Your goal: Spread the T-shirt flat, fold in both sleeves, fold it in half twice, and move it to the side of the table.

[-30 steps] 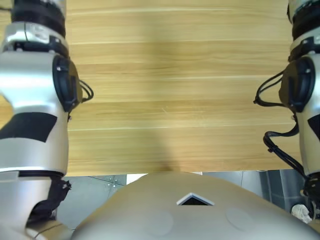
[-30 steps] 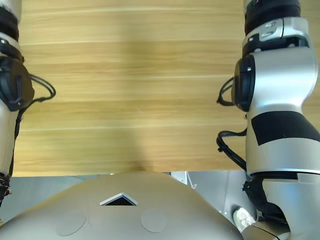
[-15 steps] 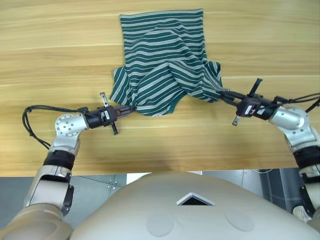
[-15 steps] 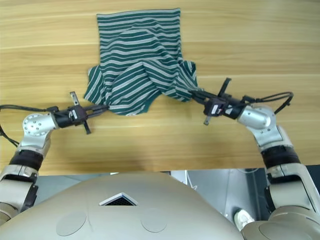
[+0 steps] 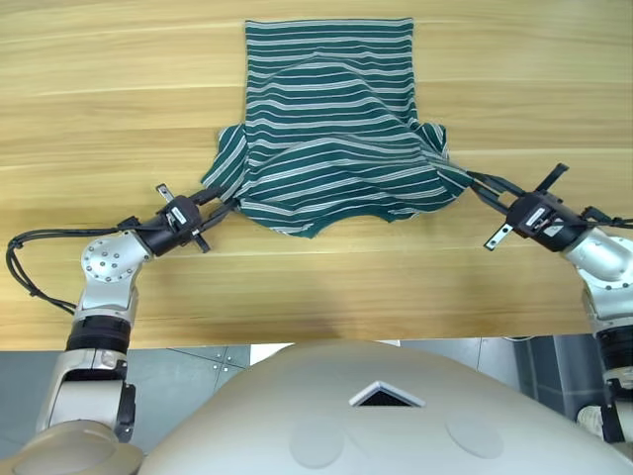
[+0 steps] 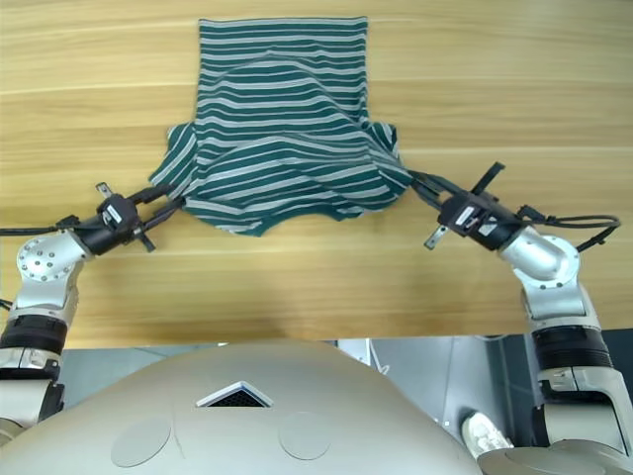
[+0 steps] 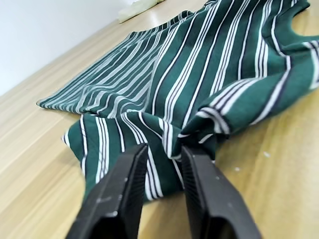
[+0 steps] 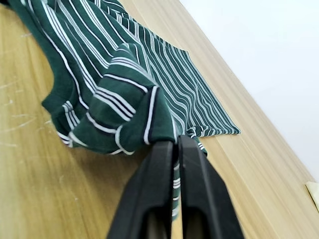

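Dark green, white-striped fabric T-shirt [image 5: 331, 119] is laid approx. mid-width on light wooden worktop [image 5: 119, 119], hem toward far edge, neckline toward near edge. Fabric is rumpled, sleeves bunched. Left claw [image 5: 229, 203] is clamped on left sleeve fabric, low over worktop. Right claw [image 5: 477, 185] is pinched tight on right sleeve fabric, pulled taut toward worktop's right edge.

A light wooden counter [image 5: 119, 119] runs from side to side, its grain lengthwise and its near edge straight. One thing lies on it: a dark green T-shirt [image 5: 331, 119] with white stripes, in the middle and toward the far side. The far hem lies flat and straight. The near part is wrinkled, with its shoulder corners drawn out left and right and the neckline facing the near edge.
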